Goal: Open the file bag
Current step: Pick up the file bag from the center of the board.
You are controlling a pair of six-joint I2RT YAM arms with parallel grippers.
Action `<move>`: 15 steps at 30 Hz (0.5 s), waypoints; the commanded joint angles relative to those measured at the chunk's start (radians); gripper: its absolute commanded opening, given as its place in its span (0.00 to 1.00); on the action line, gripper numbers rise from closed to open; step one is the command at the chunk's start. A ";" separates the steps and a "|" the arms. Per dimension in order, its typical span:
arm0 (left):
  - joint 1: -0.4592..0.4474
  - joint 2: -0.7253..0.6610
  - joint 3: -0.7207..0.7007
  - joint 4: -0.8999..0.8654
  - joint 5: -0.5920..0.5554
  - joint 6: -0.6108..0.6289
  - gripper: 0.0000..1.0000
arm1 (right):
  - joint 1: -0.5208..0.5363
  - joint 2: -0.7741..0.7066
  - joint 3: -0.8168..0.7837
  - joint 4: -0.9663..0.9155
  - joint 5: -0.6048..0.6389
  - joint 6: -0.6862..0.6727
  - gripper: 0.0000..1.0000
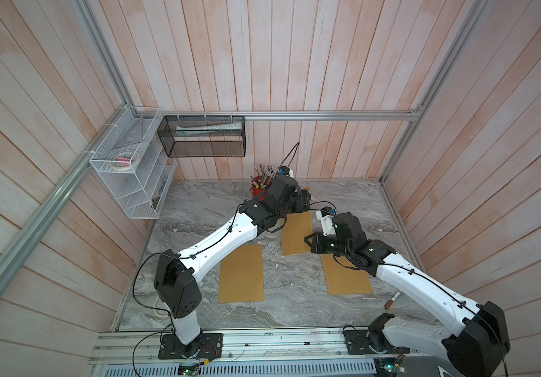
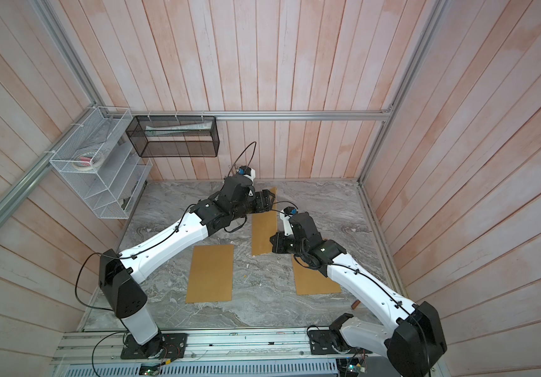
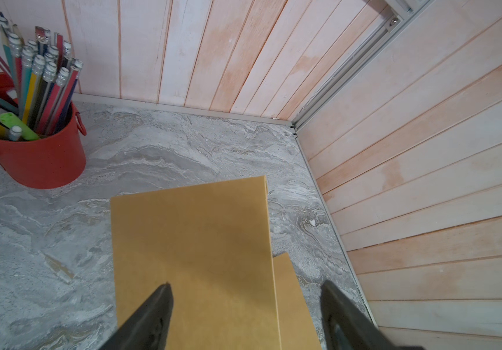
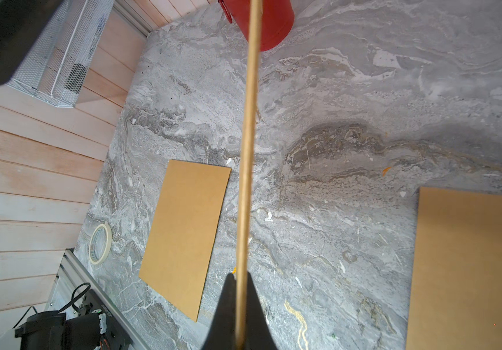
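Nearest the bases, on the marble tabletop (image 1: 295, 310): a brown marker (image 1: 392, 300) and a tape roll (image 4: 100, 244). Next out, flat kraft bag (image 1: 241, 274) on the left, second flat kraft bag (image 1: 347, 277) on the right, well apart. Between them and farther back, right gripper (image 4: 241, 278) clenched on the file bag (image 1: 296, 235), pinching its edge, lifted off the marble. Beyond, left gripper (image 3: 246, 285) spread wide over the bag's far part, grasping nothing. At the back, red pencil bucket (image 3: 40, 160), near that far end.

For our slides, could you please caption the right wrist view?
Right gripper shut on a brown file bag, seen edge-on over the marble table and two flat bags.
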 commanded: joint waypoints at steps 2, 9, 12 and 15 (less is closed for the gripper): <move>-0.005 0.049 0.064 -0.026 0.039 0.032 0.76 | 0.016 0.017 0.035 -0.011 0.013 -0.003 0.00; -0.006 0.109 0.158 -0.077 0.054 0.049 0.68 | 0.029 0.039 0.049 -0.012 0.012 -0.007 0.00; -0.006 0.127 0.190 -0.115 0.042 0.055 0.65 | 0.033 0.047 0.059 -0.016 0.017 -0.010 0.00; -0.007 0.147 0.229 -0.172 0.016 0.062 0.64 | 0.036 0.056 0.073 -0.021 0.026 -0.017 0.00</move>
